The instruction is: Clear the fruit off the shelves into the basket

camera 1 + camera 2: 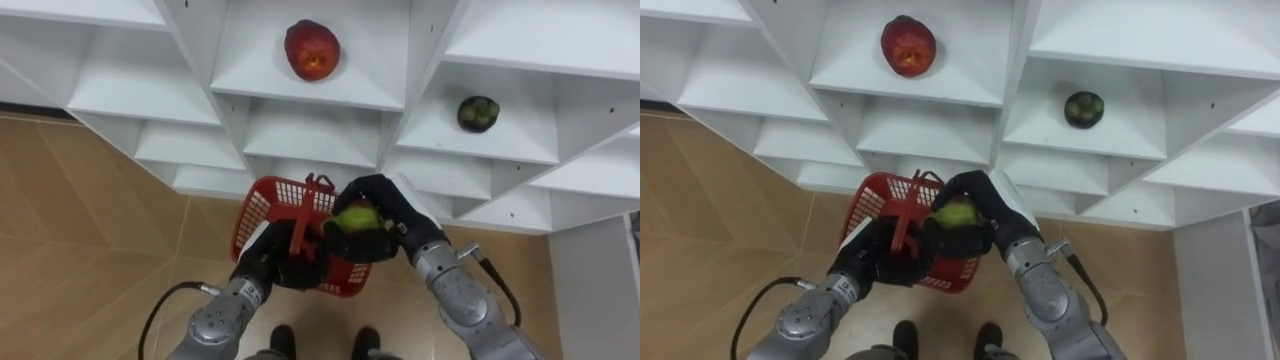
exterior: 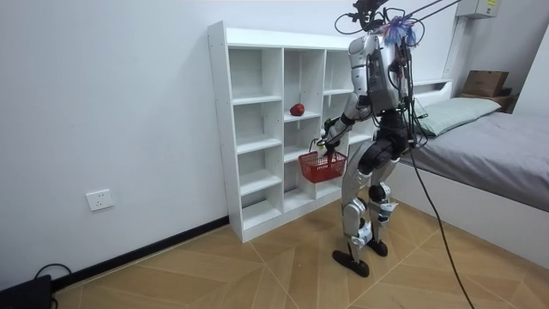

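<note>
Across the upper frame: white closet (image 1: 310,92), robot standing right before it, bed (image 2: 506,146) at the room view's right. Lower centre: red basket (image 1: 262,205), left hand (image 1: 272,262) fingers clamped on its handle. Right hand (image 1: 388,205) fingers curled round green fruit (image 1: 357,217) over the basket. Red fruit (image 1: 312,49) shelved top centre, dark green fruit (image 1: 478,113) upper right.

**Hidden and cut-off parts**

Right hand (image 1: 390,208) covers most of the green fruit (image 1: 355,217). Left hand (image 1: 283,266) blocks the basket's (image 1: 258,205) near wall, and both hands hide its inside. The shelf unit (image 1: 320,95) is cut off at the far, left and right edges.
</note>
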Motion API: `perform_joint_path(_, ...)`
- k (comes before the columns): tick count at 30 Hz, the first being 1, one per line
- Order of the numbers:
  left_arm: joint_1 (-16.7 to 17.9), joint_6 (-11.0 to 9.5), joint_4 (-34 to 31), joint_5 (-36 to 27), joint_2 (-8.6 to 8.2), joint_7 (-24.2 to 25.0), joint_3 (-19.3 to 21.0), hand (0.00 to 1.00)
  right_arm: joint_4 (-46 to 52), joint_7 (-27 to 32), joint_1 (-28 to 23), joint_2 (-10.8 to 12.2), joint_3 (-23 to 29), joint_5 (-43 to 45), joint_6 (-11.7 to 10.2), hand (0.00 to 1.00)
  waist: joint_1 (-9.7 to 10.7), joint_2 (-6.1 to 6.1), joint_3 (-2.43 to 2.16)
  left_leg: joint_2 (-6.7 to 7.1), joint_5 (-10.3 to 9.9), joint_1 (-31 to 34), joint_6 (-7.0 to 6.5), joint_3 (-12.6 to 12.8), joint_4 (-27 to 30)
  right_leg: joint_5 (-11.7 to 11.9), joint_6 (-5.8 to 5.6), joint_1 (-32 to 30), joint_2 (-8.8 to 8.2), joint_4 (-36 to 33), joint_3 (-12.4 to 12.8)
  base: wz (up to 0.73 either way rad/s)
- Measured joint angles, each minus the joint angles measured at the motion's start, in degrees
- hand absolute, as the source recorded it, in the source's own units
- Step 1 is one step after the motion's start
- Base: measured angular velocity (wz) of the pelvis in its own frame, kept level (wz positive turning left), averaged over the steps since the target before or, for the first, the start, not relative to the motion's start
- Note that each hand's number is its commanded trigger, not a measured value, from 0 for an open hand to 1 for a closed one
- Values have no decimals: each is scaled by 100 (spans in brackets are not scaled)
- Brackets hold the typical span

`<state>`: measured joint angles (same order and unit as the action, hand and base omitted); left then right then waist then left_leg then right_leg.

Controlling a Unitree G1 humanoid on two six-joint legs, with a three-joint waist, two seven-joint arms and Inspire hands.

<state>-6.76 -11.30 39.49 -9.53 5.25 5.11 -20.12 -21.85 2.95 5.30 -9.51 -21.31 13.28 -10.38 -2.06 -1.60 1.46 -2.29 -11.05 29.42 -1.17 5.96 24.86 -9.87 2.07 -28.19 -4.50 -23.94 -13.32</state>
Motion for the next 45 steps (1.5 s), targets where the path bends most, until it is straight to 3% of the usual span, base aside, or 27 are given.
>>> perform_joint_path(1,2,0,-12,0,3,25,-31,100,0,12,3,-1,2,-1,0,8,-1,5,0,1,0,-1,0,0,4,0,0,1,-3,-5,-2,0)
perform_joint_path(3,5,0,-12,0,4,54,-38,100,0,13,12,-6,2,-1,0,0,-1,10,2,1,0,-1,0,0,11,0,0,1,-4,-11,-3,0)
perform_joint_path(12,12,6,-46,1,28,68,-30,100,1,64,14,-34,3,31,45,0,-5,76,5,4,0,-4,-1,-1,39,-25,5,-3,-20,-73,-10,0)
perform_joint_path(17,128,8,-375,1,39,74,-28,100,79,62,6,-34,7,35,47,0,4,91,-3,-2,0,-5,-1,-1,44,-25,9,-1,-15,-74,-9,0)
perform_joint_path(45,202,64,-651,-31,49,160,107,100,119,49,0,-27,8,-229,46,0,5,130,-31,-1,2,-112,-3,8,33,-22,10,57,-5,-69,52,0)
